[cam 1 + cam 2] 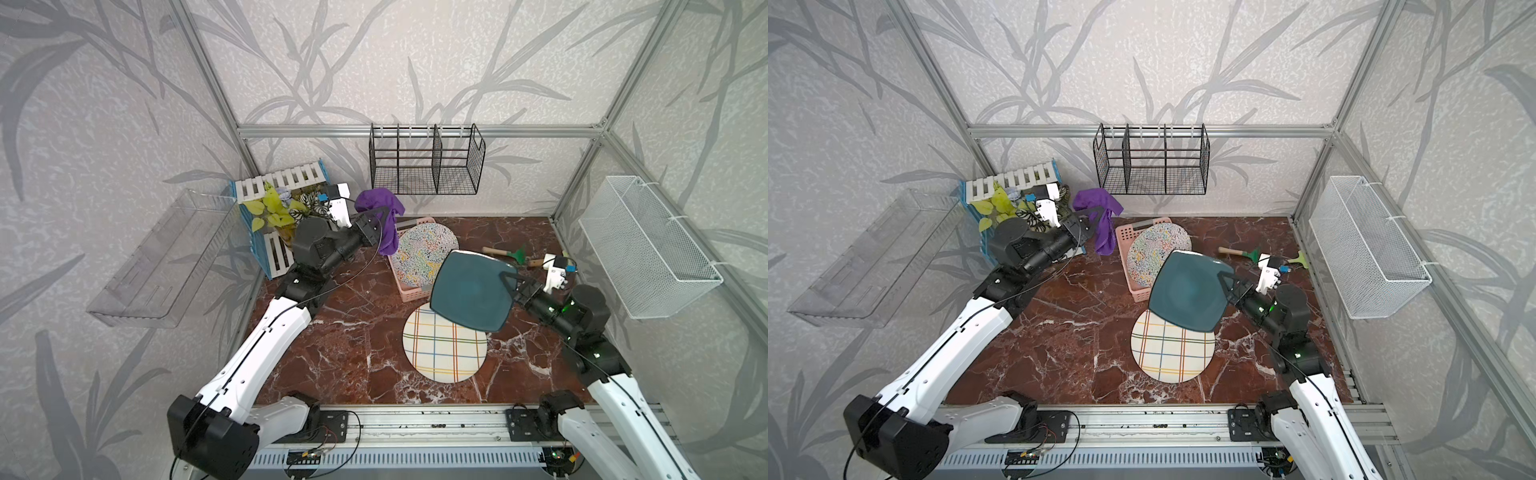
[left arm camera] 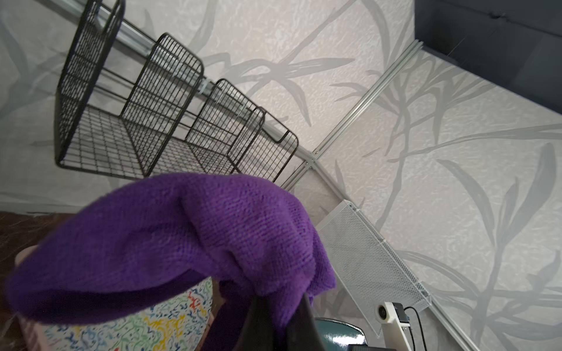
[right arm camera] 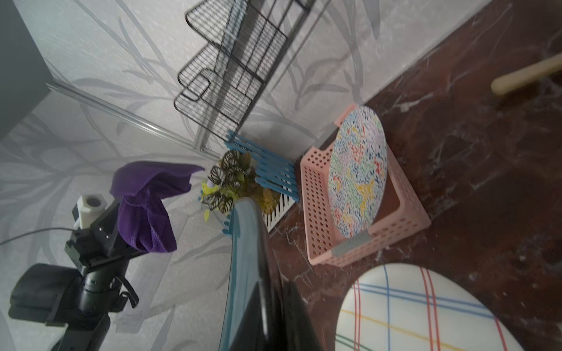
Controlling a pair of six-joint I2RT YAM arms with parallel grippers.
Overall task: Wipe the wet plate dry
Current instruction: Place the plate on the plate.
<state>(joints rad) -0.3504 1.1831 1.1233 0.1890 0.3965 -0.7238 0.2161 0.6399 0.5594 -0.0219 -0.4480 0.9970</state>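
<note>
Over checked plate (image 1: 444, 347), clamps wet teal plate (image 1: 469, 291) edgewise in right claw (image 1: 508, 286), purple cloth (image 1: 380, 205) in left claw (image 1: 384, 226); perhaps risks slipping.

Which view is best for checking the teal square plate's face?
Both top views: the teal square plate shows nearly its whole upper face, tilted in the right tool. Right wrist sees only its rim edge-on; left wrist catches just one glossy corner.

No legible txt, labels or nos. in any view.
</note>
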